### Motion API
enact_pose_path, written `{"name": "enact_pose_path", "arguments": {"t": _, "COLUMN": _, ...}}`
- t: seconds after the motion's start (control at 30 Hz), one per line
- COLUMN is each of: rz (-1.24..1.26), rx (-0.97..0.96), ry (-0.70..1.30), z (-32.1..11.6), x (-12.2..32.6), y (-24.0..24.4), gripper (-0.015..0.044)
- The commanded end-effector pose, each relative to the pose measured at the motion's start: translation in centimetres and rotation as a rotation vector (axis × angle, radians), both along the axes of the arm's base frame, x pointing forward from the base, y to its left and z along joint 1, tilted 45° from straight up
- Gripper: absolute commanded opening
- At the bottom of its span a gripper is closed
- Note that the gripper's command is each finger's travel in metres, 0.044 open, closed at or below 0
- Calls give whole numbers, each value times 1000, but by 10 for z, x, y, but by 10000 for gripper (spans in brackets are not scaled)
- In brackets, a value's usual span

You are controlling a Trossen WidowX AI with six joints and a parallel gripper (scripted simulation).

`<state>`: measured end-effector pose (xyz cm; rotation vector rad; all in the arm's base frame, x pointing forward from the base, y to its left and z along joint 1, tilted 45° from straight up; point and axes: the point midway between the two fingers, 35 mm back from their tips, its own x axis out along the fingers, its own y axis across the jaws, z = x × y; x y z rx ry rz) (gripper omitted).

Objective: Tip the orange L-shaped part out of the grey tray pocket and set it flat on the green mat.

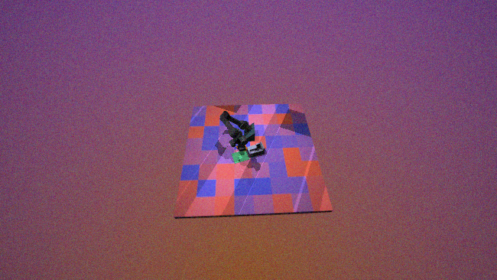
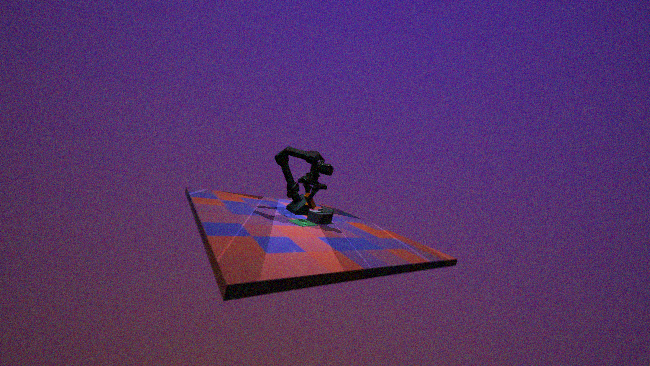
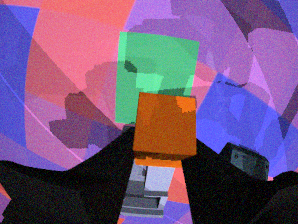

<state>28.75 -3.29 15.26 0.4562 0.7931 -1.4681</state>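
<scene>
The orange part point(image 3: 165, 122) point(image 2: 307, 200) is out of the tray, held between the fingers. In the wrist view it shows mainly as a blocky orange end; the rest of its shape and its tilt are hard to tell. My gripper point(image 3: 158, 135) point(image 2: 311, 203) is shut on it, above the table near the tray and mat. The grey tray point(image 1: 258, 154) point(image 2: 320, 217) point(image 3: 161, 179) shows a dark empty pocket in the top view. The green mat point(image 1: 236, 159) point(image 2: 303, 223) point(image 3: 157, 52) lies flat beside the tray, ahead of the part in the wrist view.
A dark boxy body point(image 3: 250, 162), seemingly the arm's base, stands at the lower right of the wrist view. The patchwork table top point(image 1: 252, 187) point(image 2: 280, 245) carries the arm, tray and mat, with shadows across it. Its front edge is well away from the tray.
</scene>
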Motion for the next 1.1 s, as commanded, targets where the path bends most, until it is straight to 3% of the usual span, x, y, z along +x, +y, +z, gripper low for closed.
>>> {"name": "enact_pose_path", "arguments": {"t": 0.0, "rz": 0, "rx": -3, "ry": -6, "z": 12, "x": 2, "y": -12, "gripper": 0}}
{"name": "enact_pose_path", "arguments": {"t": 1.07, "rz": 0, "rx": -4, "ry": -7, "z": -17, "x": -1, "y": -41, "gripper": 0}}
